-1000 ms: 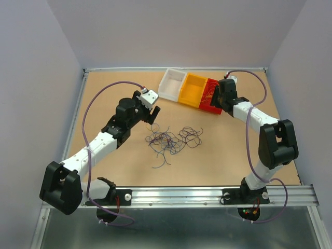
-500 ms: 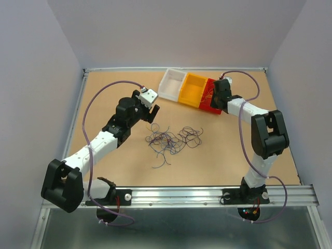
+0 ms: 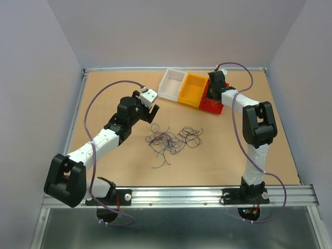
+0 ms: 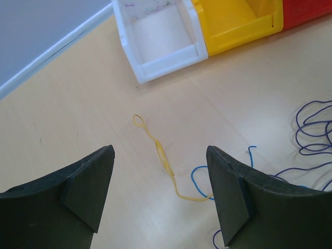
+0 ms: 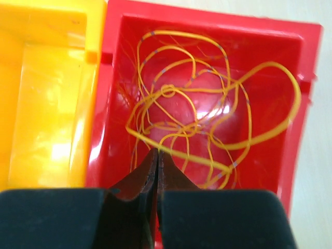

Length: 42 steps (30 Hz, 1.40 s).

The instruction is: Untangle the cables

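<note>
Now hovering over the far red bin (image 5: 307, 98) with right gripper (image 5: 156, 154) pinched tight. Gaping wide with left gripper (image 4: 158, 155) above a yellow strand (image 4: 165, 158), left of the cables (image 3: 168, 139).

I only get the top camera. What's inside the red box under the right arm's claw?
Observer: Lots of curly yellow wires are piled in the red box.
Operator: Is the claw grabbing one?
Observer: The right gripper is pinched shut at the edge of the pile. I can't tell if a strand is caught.
Operator: What's by the other claw?
Observer: One loose yellow wire lies on the table, right in front of the open left gripper.
</note>
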Motion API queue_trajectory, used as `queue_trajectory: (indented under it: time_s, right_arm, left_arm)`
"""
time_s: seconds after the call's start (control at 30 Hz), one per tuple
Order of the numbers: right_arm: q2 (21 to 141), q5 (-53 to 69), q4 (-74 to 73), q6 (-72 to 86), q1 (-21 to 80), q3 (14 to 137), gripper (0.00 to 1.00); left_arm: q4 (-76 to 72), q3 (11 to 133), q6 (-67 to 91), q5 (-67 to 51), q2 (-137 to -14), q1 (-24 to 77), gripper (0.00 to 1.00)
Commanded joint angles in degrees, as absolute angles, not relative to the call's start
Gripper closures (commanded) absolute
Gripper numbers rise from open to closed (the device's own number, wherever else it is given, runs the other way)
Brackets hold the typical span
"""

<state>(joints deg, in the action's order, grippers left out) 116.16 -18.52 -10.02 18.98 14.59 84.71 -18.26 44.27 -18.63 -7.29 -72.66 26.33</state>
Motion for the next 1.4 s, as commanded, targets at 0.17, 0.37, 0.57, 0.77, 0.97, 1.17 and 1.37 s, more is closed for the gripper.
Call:
queue_trajectory:
  time_s: [0.17,0.37,0.57,0.77,0.97,1.17,1.37]
  right_arm:
    - [123.48,-18.72,-10.02,19.16,13.1,91.85,0.99]
    - [120.51,-19.6,-10.02,19.34,13.01,89.48,0.85]
    - [110.49,-16.79,-9.93,19.07,13.18,85.18,0.42]
    - [103.28,-15.73,-9.84,18.9,14.06,81.48,0.13]
    - [98.62,-16.17,-9.23,19.34,15.2,76.47,0.1]
    - [95.1,-13.98,-6.95,19.51,16.26,72.07,0.11]
    - [93.34,-7.22,-1.51,17.67,19.51,68.22,0.12]
  left_arm:
    - [-20.22,47.1,-19.16,-5.28,-77.33,25.14,0.16]
    - [-16.53,50.8,-18.37,-2.2,-82.08,24.43,0.16]
    - [-12.4,54.49,-18.02,-0.97,-87.52,24.17,0.18]
    - [-6.34,58.27,-17.32,-0.7,-91.4,24.08,0.2]
    - [-0.36,59.24,-17.4,-2.2,-93.69,24.08,0.26]
    - [3.69,62.4,-18.1,-3.86,-99.75,24.08,0.65]
    - [1.06,61.18,-19.07,-2.64,-97.4,23.91,1.0]
